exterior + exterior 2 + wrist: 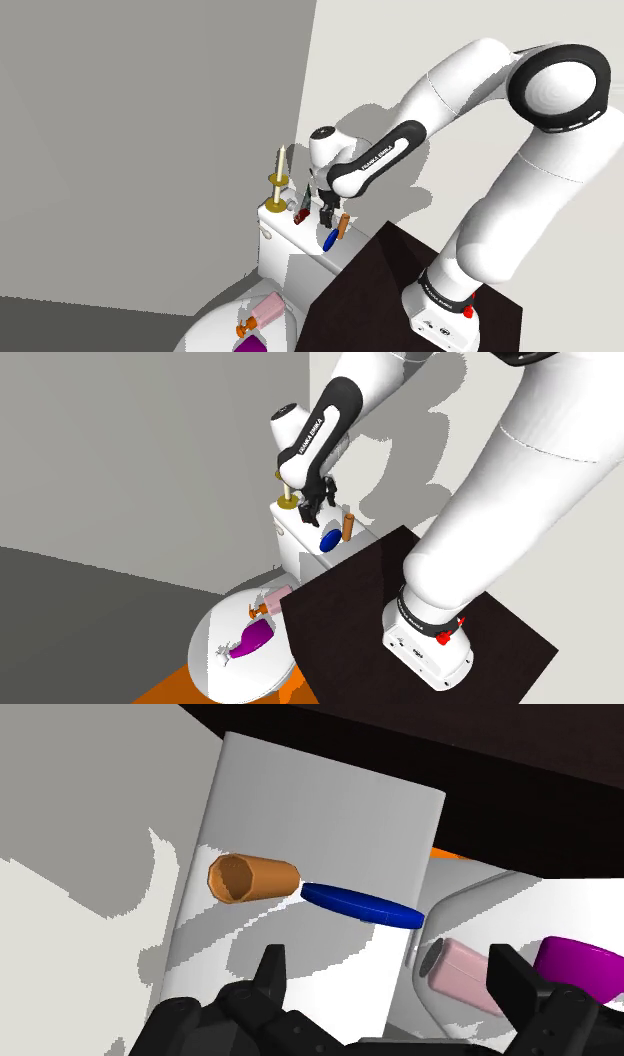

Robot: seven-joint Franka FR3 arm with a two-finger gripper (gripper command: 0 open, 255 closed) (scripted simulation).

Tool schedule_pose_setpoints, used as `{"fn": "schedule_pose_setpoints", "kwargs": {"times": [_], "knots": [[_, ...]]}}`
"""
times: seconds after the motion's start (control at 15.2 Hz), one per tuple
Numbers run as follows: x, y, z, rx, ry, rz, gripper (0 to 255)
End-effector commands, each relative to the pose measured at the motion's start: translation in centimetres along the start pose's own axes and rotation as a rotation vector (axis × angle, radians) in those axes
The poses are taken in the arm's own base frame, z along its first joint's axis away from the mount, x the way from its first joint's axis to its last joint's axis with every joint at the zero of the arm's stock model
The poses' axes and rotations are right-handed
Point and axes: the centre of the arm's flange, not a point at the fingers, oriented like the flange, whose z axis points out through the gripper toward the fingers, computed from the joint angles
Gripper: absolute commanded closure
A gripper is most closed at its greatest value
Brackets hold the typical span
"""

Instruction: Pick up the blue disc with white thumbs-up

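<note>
A blue disc (362, 904) lies on the white toilet tank lid (330, 814), close to the lid's edge. I see it nearly edge-on, so no mark on it shows. It touches the end of an orange tube (250, 879) standing beside it. My black gripper (390, 979) hovers just above the lid, open, with nothing between its fingers (268, 969). The disc sits a little ahead of the fingertips. In the shoulder view the gripper (325, 212) hangs over the lid just behind the disc (329, 241). The second exterior view shows the gripper (318, 515) behind the disc (329, 541) too.
A brass candlestick (279, 180) and a small red object (301, 213) stand on the tank's far side. Below, on the toilet lid (215, 642), lie a pink bottle (272, 599) and a purple object (255, 639). The dark stand (370, 280) borders the tank.
</note>
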Motion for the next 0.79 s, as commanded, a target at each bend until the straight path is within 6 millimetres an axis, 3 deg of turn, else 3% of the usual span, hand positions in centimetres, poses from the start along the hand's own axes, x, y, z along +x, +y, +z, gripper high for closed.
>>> {"fn": "schedule_pose_setpoints", "kwargs": {"times": [0.0, 0.26, 0.73], "knots": [[1.1, -0.7, 2.6, -0.009, -0.020, -0.016, 0], [2.9, -1.7, 7.7, -0.028, -0.063, -0.046, 0], [4.0, -2.3, 11.3, -0.030, -0.067, -0.050, 0]]}}
